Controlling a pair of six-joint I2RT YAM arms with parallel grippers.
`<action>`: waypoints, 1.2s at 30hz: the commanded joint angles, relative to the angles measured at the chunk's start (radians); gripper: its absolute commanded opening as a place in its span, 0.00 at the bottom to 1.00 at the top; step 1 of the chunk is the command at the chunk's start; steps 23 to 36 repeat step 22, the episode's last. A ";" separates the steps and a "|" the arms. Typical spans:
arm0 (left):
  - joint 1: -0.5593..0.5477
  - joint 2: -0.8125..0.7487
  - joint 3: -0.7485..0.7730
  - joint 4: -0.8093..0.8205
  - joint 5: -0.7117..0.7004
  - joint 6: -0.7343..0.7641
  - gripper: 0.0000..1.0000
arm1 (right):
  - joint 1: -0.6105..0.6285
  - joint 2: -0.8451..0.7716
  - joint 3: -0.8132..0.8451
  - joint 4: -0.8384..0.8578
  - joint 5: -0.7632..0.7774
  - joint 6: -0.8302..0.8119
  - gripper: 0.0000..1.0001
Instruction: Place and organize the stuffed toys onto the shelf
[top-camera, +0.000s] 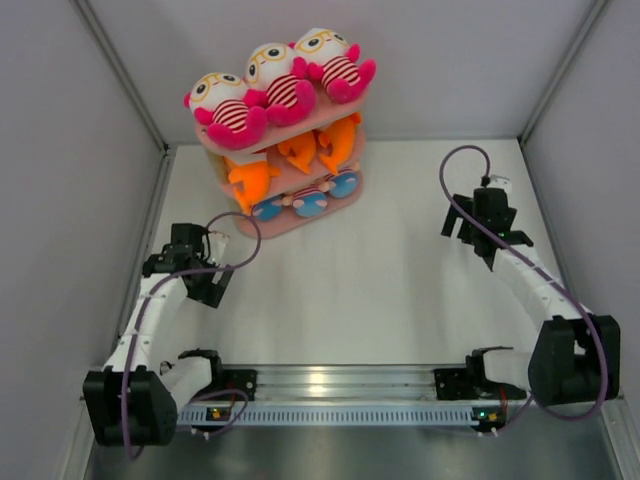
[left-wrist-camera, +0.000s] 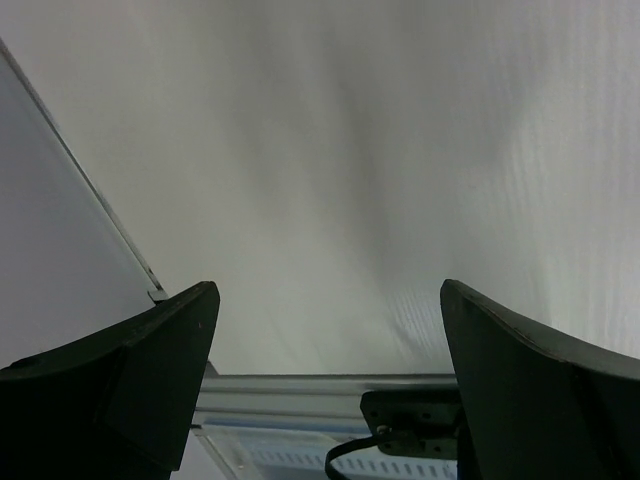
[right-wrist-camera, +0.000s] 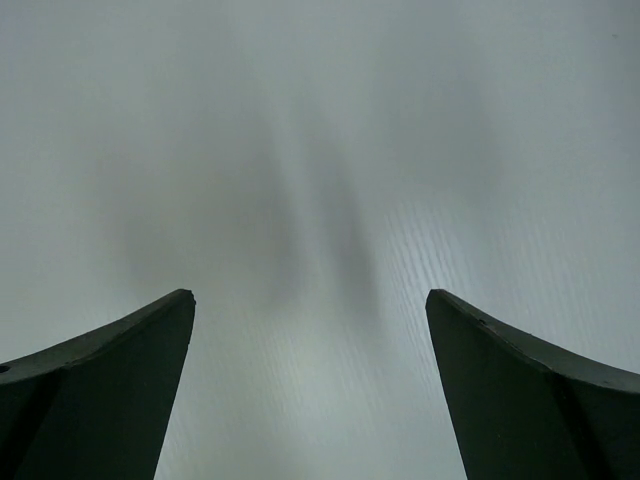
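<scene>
The pink three-tier shelf (top-camera: 345, 204) stands at the back of the table, left of centre. Three white-faced dolls with yellow glasses (top-camera: 272, 75) sit in a row on its top board. Orange sharks (top-camera: 252, 178) fill the middle board. Striped dolls with blue (top-camera: 308, 201) lie on the bottom board. My left gripper (top-camera: 203, 285) is open and empty, low at the left, apart from the shelf; its wrist view (left-wrist-camera: 330, 300) shows bare table. My right gripper (top-camera: 482, 240) is open and empty at the right; its wrist view (right-wrist-camera: 310, 300) shows only table.
Grey walls enclose the table on the left (top-camera: 60, 200), back and right (top-camera: 600, 180). A metal rail (top-camera: 340, 385) with the arm bases runs along the near edge and also shows in the left wrist view (left-wrist-camera: 320, 395).
</scene>
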 joint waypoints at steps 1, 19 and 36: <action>0.101 -0.027 -0.048 0.164 0.023 -0.056 0.98 | -0.033 -0.094 -0.025 0.023 0.112 0.098 0.99; 0.182 -0.056 -0.225 0.361 0.037 -0.039 0.98 | -0.033 -0.169 -0.157 0.190 0.023 0.092 0.99; 0.182 -0.058 -0.225 0.361 0.039 -0.041 0.98 | -0.031 -0.224 -0.203 0.265 -0.018 0.101 1.00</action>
